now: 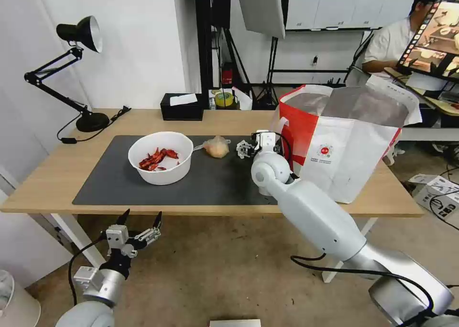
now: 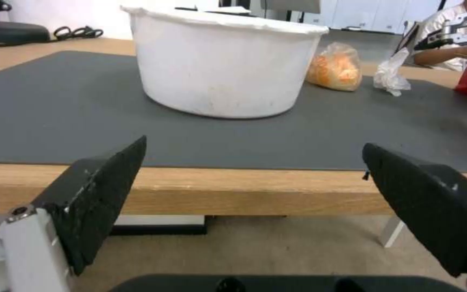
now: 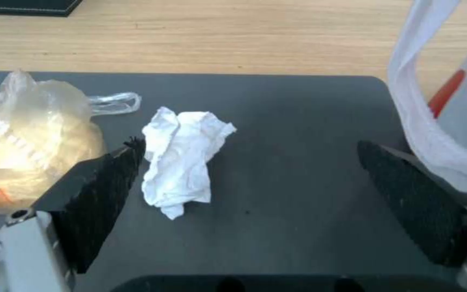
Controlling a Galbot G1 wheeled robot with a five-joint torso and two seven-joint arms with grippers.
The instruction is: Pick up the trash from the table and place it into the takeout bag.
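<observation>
Two wide-spread fingers of our right end effector [image 3: 249,190] hang over the crumpled tissue [image 3: 182,160] on the bench [image 1: 62,174] mat, between the yellowish bag [image 3: 28,142] and takeout bag [image 1: 354,140], so we should centre before closing; our left end effector [image 1: 141,222] waits open below.
</observation>
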